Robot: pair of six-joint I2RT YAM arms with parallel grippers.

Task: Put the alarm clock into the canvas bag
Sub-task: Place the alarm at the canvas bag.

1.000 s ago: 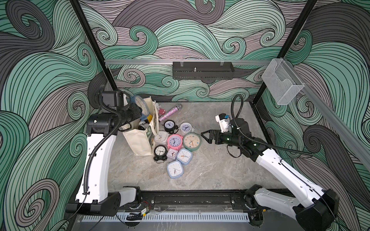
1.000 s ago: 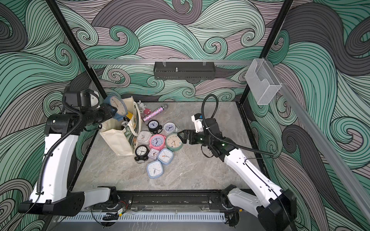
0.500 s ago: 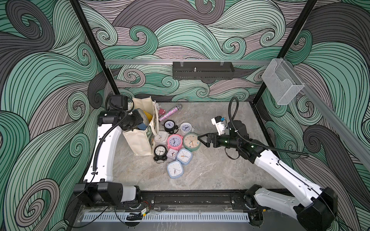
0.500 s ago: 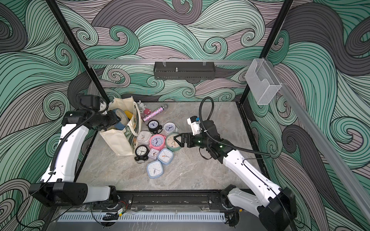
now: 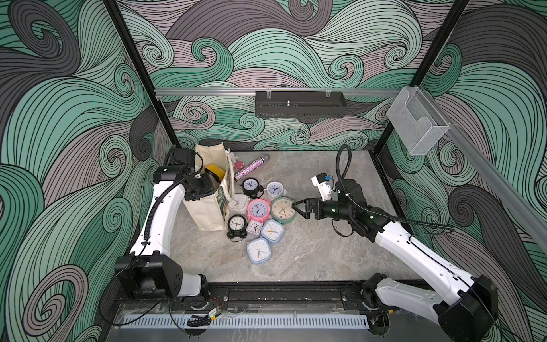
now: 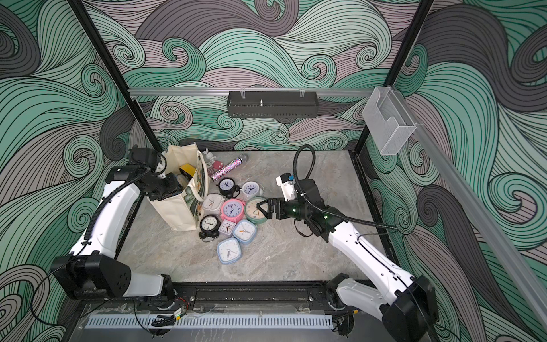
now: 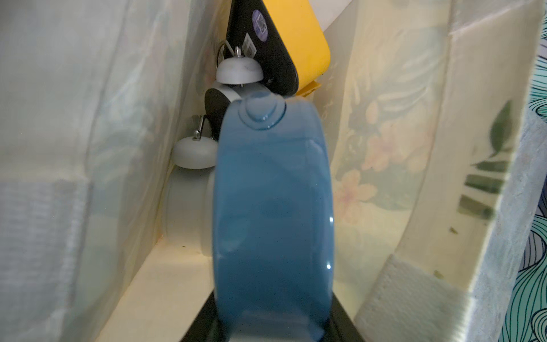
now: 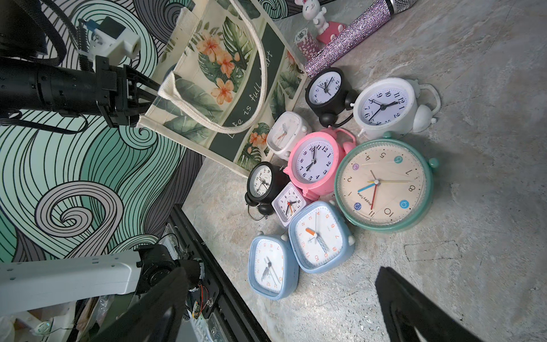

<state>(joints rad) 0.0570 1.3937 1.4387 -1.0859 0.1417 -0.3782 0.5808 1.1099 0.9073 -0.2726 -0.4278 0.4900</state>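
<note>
Nine clocks (image 5: 282,209) outside (plus one canvas bag (image 5: 207,213)).

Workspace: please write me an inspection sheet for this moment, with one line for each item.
Surface: grey stone-look table; no spill seen.
Job's things: canvas bag upright and open; blue alarm clock inside it; pile of clocks beside the bag.
Clutter: glitter microphone, rabbit figurine and chip stack behind the clocks; yellow item in the bag.
Hands: left hand shut on the blue alarm clock; right hand open, empty, by the green clock.
Cables: black hose loops above the right arm; loose wires at the front rail.
Surroundings: wave-pattern walls; black tray and clear holder on the rails.
</note>
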